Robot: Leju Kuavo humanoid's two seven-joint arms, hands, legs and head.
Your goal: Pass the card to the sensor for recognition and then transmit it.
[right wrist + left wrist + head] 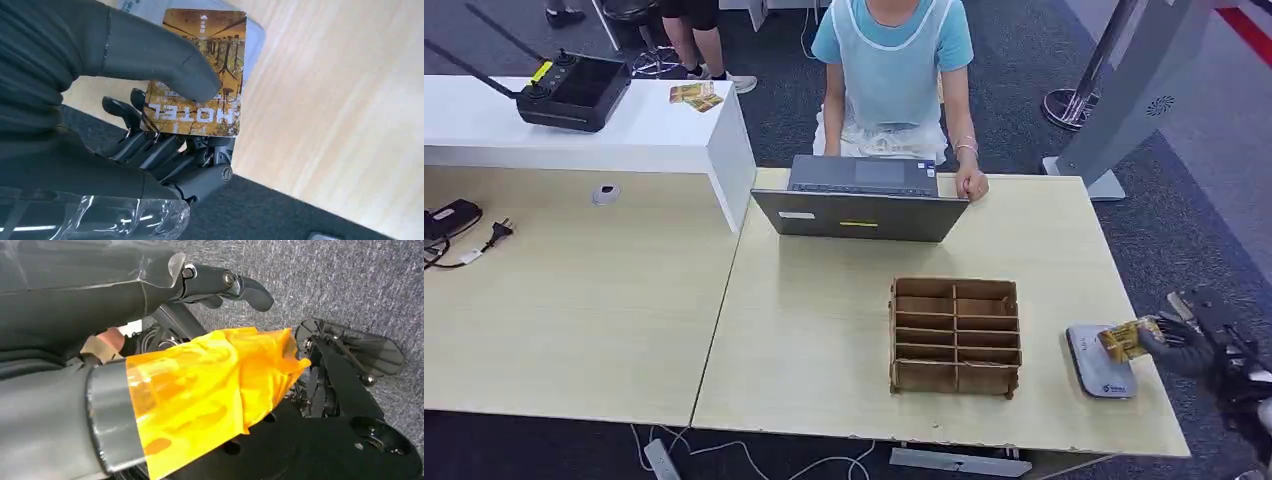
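**Card held over sensor at right table edge**

Far left, a white counter (574, 135) carried a black controller (574, 92) and two spare cards (696, 96). A plug and cable (469, 240) lay on the left table below it.

On the light wood table (824, 330), an open laptop (861, 203) stood at the far edge, with a person in a blue shirt (892, 60) seated behind it, one hand resting at the laptop's right corner. Nearer, a brown compartmented organizer (955, 335) sat right of centre.

At the near right edge lay the grey sensor pad (1100, 362). The right hand (1184, 345) came in from the right, holding the card (1130, 337) above the pad's right part; whether the card touched the pad could not be told. In the right wrist view the thumb (165, 60) pressed the printed face of the card (200, 75), marked "HOTEL", against the dark fingers (150, 145) curled behind it — a closed pinch.

The left hand (220, 285) hung over grey carpet (350, 285), its visible fingers bent; whether they were closed could not be told. Orange tape (210, 385) wrapped part of it.
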